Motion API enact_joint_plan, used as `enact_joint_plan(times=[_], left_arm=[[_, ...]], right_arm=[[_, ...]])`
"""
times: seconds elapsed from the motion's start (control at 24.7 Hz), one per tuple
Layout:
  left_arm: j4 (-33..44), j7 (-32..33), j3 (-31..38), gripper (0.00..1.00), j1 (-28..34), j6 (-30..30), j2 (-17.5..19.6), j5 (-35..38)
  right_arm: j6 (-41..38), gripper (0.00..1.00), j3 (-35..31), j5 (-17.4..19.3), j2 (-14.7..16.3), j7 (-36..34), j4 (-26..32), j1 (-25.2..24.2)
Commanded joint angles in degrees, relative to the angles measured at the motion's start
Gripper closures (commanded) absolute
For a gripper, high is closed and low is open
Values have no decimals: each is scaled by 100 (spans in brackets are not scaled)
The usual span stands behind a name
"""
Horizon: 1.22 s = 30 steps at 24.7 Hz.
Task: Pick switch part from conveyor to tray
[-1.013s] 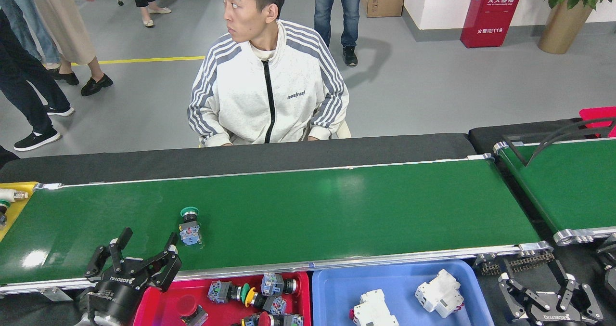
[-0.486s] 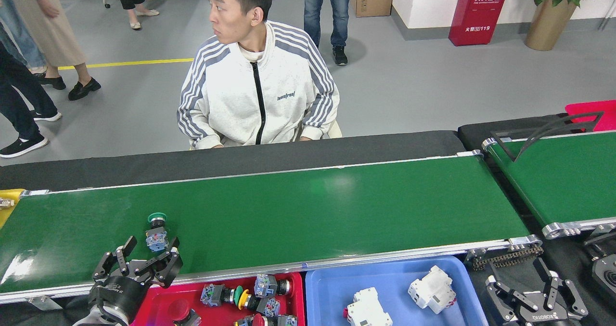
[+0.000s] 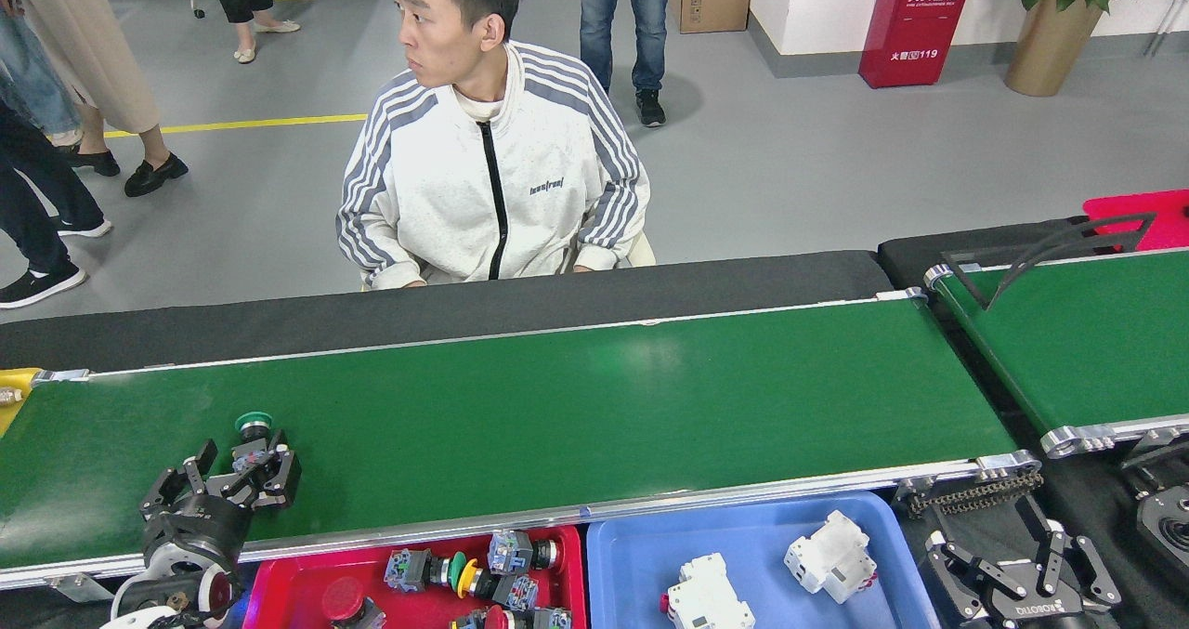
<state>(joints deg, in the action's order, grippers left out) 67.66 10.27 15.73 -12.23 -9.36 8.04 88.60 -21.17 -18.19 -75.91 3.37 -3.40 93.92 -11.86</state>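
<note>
Near the left end of the conveyor (image 3: 557, 406), green-capped switch part (image 3: 253, 427) on the belt, between the spread fingers of the left gripper (image 3: 243, 466). Just below the near rail, red tray (image 3: 279, 592) of similar switches beside a blue tray (image 3: 641, 536). At lower right, right gripper (image 3: 1022, 564) off the belt, fingers apart.

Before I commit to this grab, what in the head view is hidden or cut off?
- Switch part: only its green cap shows clearly; the left hand covers the body, so contact cannot be told.
- Red tray: near half cut off by the bottom edge.
- Blue tray: likewise cut off by the bottom edge.
- Right hand: partly cut by the bottom edge.
- Conveyor: left end runs past the frame edge.
</note>
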Motion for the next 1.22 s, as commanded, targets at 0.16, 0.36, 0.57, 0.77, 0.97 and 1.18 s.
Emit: enact_joint_plan(times=[0.16, 0.36, 0.57, 0.77, 0.97, 1.18], left_arm=[[406, -60, 0, 81, 45, -338, -13, -133], [1944, -25, -26, 78, 907, -2210, -49, -493], [3007, -16, -140, 0, 2022, -3564, -233, -1592], [3157, -25, -237, 0, 2330, -3564, -365, -1592], [3209, -25, 405, 0, 2322, -3151, -400, -1583], [2708, -420, 1161, 0, 2199, -707, -49, -1311]], right_arm=[[-1, 1, -9, 32, 14, -3, 38, 53], [16, 1, -9, 32, 32, -3, 30, 35], [43, 1, -18, 32, 14, -3, 21, 44], [34, 1, -9, 32, 14, -3, 73, 53], [368, 1, -1, -91, -241, 199, 179, 61], [1273, 1, 571, -636, -671, 349, 566, 26]])
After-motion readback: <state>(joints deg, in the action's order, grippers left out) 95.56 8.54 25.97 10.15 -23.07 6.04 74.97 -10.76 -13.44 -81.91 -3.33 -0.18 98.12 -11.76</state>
